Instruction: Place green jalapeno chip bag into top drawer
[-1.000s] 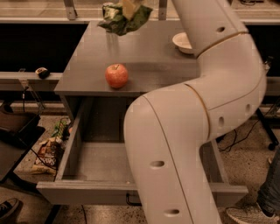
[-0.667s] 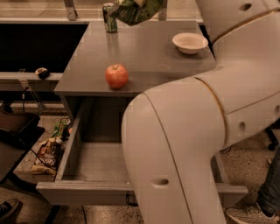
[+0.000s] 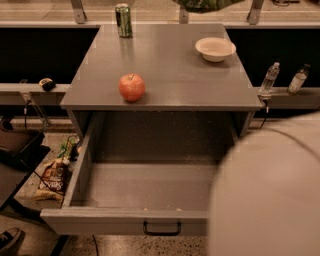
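Only the lower edge of the green jalapeno chip bag (image 3: 205, 5) shows, at the top edge of the camera view, above the back of the table. The gripper is out of view above the frame. A large white section of my arm (image 3: 270, 195) fills the bottom right corner. The top drawer (image 3: 125, 220) is pulled fully open below the tabletop. Its inside shows nothing in it, and its black handle (image 3: 162, 229) is at the centre of the front panel. The arm hides the drawer's right end.
On the grey table (image 3: 165, 65) are a red apple (image 3: 132, 87), a tall green can (image 3: 123, 20) at the back left and a white bowl (image 3: 215, 48) at the back right. Two bottles (image 3: 270, 77) stand to the right. A brown snack bag (image 3: 52, 177) lies on the floor, left.
The chip bag has moved right and up, almost out of the frame. The arm has swung away to the bottom right, uncovering the can, the bowl and most of the drawer.
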Robot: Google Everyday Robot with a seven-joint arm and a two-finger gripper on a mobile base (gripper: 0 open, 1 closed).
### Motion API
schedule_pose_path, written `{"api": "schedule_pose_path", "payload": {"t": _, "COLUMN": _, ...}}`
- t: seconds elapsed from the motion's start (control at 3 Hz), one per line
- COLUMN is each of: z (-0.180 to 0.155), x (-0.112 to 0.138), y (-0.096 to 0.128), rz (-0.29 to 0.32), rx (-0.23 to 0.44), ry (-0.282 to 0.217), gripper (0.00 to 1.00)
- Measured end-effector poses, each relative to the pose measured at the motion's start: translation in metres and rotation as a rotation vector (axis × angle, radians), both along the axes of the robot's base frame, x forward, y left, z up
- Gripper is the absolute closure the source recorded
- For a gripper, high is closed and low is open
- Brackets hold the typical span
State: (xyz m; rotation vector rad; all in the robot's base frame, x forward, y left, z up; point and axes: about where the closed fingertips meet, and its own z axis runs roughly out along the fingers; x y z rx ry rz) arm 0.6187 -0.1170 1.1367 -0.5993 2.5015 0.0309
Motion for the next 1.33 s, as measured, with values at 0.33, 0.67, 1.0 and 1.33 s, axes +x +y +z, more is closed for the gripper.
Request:
{"api": "schedule_pose_path", "payload": {"t": 0.33, "z": 0.017, "x": -0.055, "y": -0.040, "rz": -0.112, "rx": 0.162, "ry": -0.024, "gripper": 1.00}}
{"api": "schedule_pose_path", "payload": {"t": 0.67, "z": 0.056, "x": -0.146, "y": -0.046, "rz": -0.044, "rx": 0.367, "ry": -0.171, "gripper": 1.00}}
{"api": "schedule_pose_path", "payload": {"t": 1.0, "z": 0.043, "x": -0.188, "y": -0.050, "rz": 0.063, "rx": 0.415, "ry": -0.316, "gripper": 1.00}}
{"api": "schedule_pose_path", "payload": {"t": 1.33, "z": 0.042, "x": -0.187, "y": -0.047, "rz": 0.068, "rx": 0.413, "ry": -0.313, "gripper": 1.00}}
